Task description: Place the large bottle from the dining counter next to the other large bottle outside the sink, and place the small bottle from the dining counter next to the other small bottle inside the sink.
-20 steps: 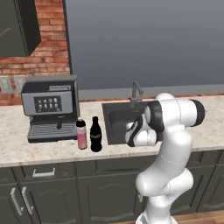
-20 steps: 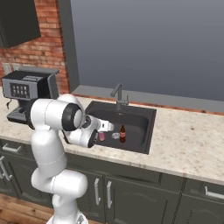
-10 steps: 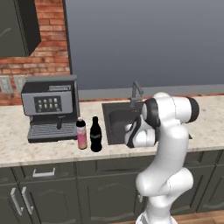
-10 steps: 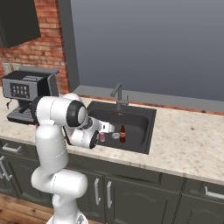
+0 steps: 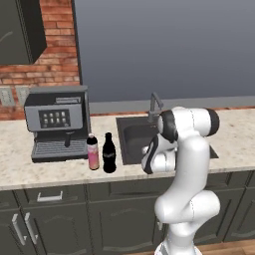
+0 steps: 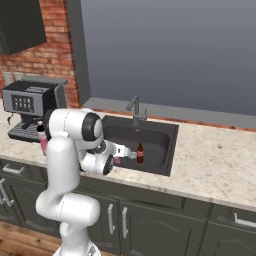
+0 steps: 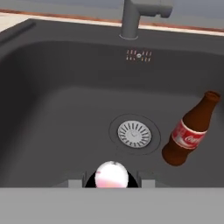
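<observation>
Short pinkish-red bottle (image 7: 112, 176) being gripped in closed two-finger gripper (image 7: 112, 181) over dark recessed sink (image 7: 52, 87), approaching brown cola bottle (image 7: 189, 130) ahead-right; black glossy bottle (image 5: 109, 153) already standing beside tall pink bottle (image 5: 92, 152).

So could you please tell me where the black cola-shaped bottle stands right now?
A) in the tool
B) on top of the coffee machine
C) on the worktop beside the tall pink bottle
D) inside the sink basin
C: the black bottle stands on the worktop, right of the pink bottle, outside the sink.

Sink (image 7: 52, 87) floor open; brown bottle (image 7: 189, 130) stands right.
</observation>
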Controlling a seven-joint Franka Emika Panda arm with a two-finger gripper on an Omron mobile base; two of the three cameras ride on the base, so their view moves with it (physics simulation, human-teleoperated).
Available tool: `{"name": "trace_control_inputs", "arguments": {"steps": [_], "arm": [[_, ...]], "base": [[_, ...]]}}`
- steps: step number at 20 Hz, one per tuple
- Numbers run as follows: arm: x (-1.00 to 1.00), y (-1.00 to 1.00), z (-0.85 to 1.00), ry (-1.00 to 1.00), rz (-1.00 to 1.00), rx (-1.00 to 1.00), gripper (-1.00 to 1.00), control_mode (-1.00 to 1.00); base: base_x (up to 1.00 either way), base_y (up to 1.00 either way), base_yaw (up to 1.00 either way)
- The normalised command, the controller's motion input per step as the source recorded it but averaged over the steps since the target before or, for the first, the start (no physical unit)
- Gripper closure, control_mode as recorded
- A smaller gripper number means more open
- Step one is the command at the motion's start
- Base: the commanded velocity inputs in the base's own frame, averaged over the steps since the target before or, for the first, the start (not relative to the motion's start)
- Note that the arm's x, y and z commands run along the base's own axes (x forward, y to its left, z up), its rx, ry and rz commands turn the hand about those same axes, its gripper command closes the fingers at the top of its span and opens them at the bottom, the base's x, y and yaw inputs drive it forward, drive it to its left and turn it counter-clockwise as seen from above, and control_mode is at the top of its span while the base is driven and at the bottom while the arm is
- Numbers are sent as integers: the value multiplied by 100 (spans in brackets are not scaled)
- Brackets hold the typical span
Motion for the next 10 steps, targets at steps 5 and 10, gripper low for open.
{"name": "trace_control_inputs", "arguments": {"steps": [5,10], "arm": [[6,-10,-5,-4,0,0,100,-100],[9,-13,0,-7,0,0,100,-100]], "base": [[0,0,0],[0,0,0]]}}
